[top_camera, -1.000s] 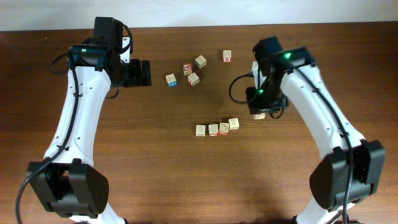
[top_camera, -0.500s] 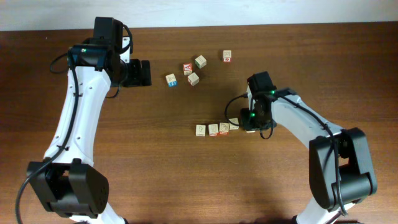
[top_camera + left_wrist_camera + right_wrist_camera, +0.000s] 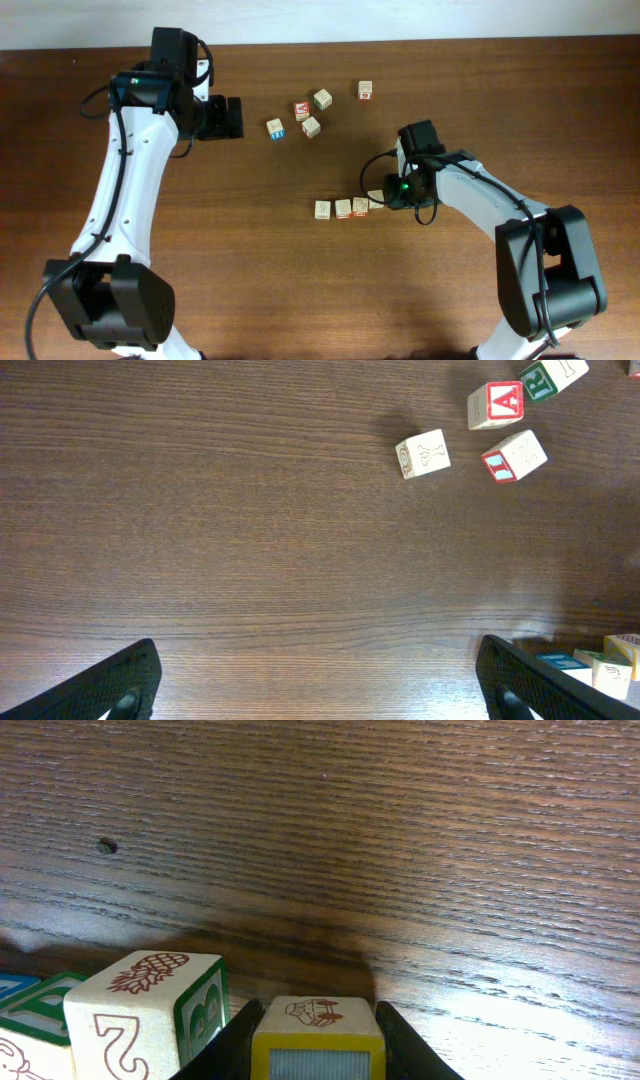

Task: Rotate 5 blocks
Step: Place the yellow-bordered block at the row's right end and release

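1. Dark wood-grain table [image 3: 300, 290] runs under both my arms, and a short row of blocks [image 3: 343, 208] lies near its middle.
2. My right gripper [image 3: 393, 194] is down at the right end of that row, low over the wood.
3. Between its fingers [image 3: 232, 1045] sits a yellow-framed block [image 3: 317, 1038], level with its neighbours. Both fingers are opening from its sides, so I am letting go of it.
4. Just beside it stands a pineapple-printed block [image 3: 140, 1005] with a green letter on its side face. I cannot tell whether the two touch.
5. My left gripper [image 3: 226, 117] hovers towards the far left of the table, well apart from the row, its jaws spread wide over the wood.
6. A loose cluster of cubes [image 3: 311, 127] lies beyond the row, to the right of my left gripper. Among them, a red-lettered cube [image 3: 495, 404] shows in my left wrist view.
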`<state>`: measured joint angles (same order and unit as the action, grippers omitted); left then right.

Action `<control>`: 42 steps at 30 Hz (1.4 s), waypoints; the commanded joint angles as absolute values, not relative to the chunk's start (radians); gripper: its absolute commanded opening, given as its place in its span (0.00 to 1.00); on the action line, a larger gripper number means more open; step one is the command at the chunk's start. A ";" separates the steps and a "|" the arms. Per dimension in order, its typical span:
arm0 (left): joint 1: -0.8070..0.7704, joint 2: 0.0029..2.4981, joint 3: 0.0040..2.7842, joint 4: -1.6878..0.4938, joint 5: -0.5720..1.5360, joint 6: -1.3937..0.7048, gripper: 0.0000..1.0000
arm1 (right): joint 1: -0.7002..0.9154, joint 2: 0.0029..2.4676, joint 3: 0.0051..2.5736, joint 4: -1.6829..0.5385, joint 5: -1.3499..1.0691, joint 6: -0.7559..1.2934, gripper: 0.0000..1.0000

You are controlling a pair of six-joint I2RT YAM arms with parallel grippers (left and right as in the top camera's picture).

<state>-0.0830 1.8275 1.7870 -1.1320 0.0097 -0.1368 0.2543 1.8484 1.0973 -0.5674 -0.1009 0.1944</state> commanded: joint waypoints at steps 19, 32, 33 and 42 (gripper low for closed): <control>-0.082 1.831 1.808 -1.131 0.003 -0.149 0.99 | 0.255 1.846 1.134 -0.624 -0.168 0.200 0.42; -0.082 1.831 1.808 -1.131 0.003 -0.149 0.99 | 0.259 1.847 1.374 -0.804 -0.158 0.212 0.38; -0.082 1.831 1.808 -1.131 0.002 -0.149 0.99 | 0.264 1.851 1.373 -0.792 -0.159 0.228 0.33; -0.082 1.831 1.808 -1.131 0.003 -0.149 0.99 | 0.344 1.959 1.373 -0.691 -0.143 0.274 0.04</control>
